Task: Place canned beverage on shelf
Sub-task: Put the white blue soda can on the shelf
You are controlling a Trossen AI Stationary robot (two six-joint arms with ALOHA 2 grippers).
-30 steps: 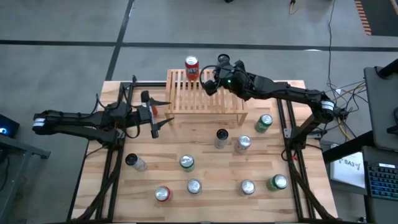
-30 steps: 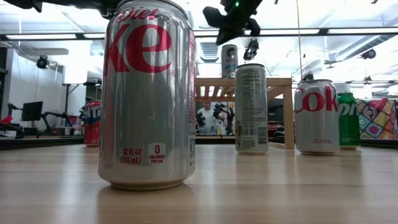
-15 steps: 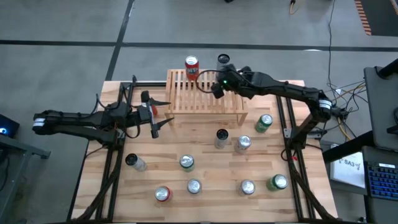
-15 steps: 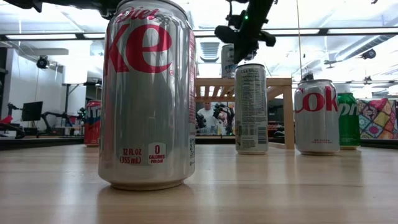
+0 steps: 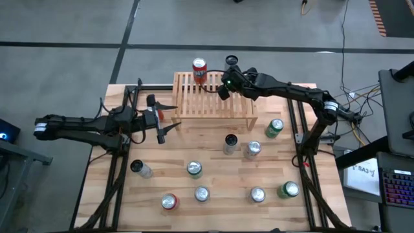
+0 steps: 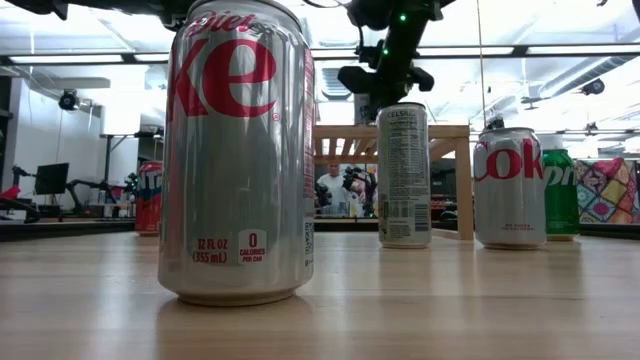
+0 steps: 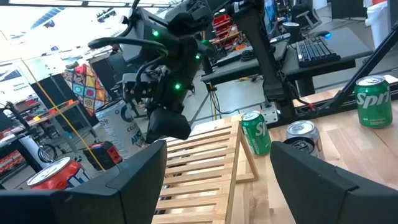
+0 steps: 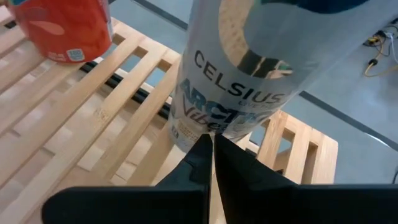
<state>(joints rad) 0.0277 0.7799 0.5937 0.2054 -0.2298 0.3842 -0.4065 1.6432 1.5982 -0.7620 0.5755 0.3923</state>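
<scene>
The right gripper (image 5: pixel 223 87), fingers pressed together w/ nothing between them, hovers over the shelf (image 5: pixel 213 103) at the table's (image 5: pixel 213 155) 12 o'clock edge, just beside a tall Celsius can (image 8: pixel 249 68) standing on the slats at the rack's far right corner. A red can (image 5: pixel 199 68) stands at the shelf's far edge, left of centre. The left gripper (image 5: pixel 165 116) waits at 9 o'clock, jaws apart and empty.
</scene>
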